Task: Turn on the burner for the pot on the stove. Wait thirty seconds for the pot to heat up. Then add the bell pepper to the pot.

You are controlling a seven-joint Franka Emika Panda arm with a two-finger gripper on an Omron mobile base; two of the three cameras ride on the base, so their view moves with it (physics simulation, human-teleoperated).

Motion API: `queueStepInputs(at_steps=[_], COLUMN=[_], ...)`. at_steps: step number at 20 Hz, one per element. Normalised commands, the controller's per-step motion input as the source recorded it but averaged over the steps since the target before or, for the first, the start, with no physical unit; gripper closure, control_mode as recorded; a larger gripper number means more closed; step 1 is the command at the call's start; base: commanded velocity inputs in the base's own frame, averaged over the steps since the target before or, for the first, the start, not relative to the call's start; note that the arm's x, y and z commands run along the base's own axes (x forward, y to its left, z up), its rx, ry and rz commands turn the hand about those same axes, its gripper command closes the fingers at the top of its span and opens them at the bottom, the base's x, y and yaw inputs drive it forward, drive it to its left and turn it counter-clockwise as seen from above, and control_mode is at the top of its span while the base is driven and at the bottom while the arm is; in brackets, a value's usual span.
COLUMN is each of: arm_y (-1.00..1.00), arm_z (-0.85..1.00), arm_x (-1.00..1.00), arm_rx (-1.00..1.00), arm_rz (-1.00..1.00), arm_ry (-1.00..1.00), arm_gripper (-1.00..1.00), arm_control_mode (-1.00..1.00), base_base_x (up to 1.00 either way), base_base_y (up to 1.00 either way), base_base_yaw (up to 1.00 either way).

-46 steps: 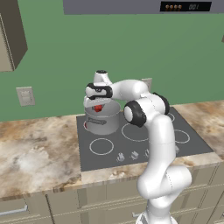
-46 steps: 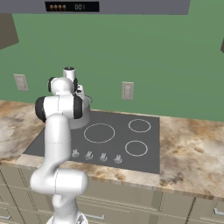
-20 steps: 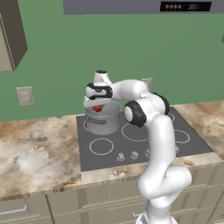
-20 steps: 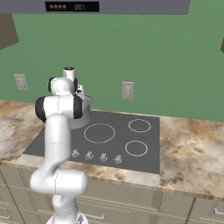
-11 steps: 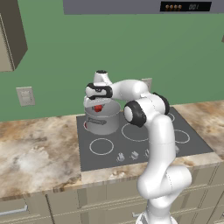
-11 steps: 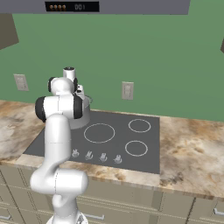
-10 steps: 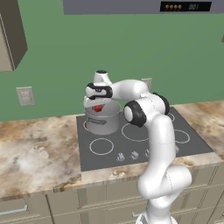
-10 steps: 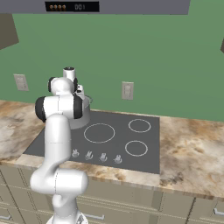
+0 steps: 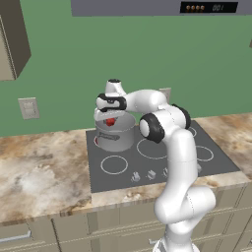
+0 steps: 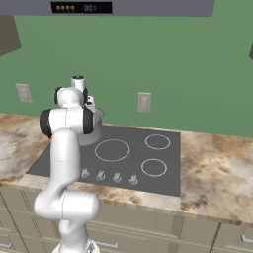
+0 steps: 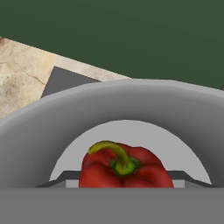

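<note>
The grey pot point(image 9: 115, 140) stands on the rear left burner of the dark stove point(image 9: 106, 179). My gripper point(image 9: 111, 116) hangs straight over the pot's mouth, shut on the red bell pepper point(image 9: 111, 121), which sits at rim level. In the hand view the bell pepper point(image 11: 124, 171), green stem up, lies between the fingers of my gripper point(image 11: 124, 183), with the pot's wall point(image 11: 131, 100) and pale bottom beyond it. From the right base view, my arm covers most of the pot point(image 10: 96, 131) on the stove point(image 10: 126, 165).
Silver knobs point(image 9: 150, 173) line the stove's front edge. Marble counter point(image 9: 39, 167) runs on both sides. Wall outlets point(image 9: 28, 108) point(image 10: 144, 102) sit on the green wall, and a hood panel point(image 10: 81, 7) hangs overhead. An upper cabinet point(image 9: 12, 39) is at the left.
</note>
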Motion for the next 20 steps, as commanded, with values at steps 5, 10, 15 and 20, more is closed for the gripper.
queueStepInputs(at_steps=[5, 10, 15, 20], arm_y=[0.00, 0.00, 0.00, 0.00], arm_z=[0.00, 0.00, 0.00, 0.00], arm_x=[0.00, 0.00, 0.00, 0.00], arm_rx=[0.00, 0.00, 0.00, 0.00], arm_rz=[0.00, 0.00, 0.00, 0.00], arm_ry=[0.00, 0.00, 0.00, 0.00], arm_gripper=[1.00, 1.00, 1.00, 1.00], arm_control_mode=[-1.00, -1.00, -1.00, -1.00], base_base_x=[0.00, 0.00, 0.00, 0.00], base_base_y=[0.00, 0.00, 0.00, 0.00], base_base_yaw=[0.00, 0.00, 0.00, 0.00])
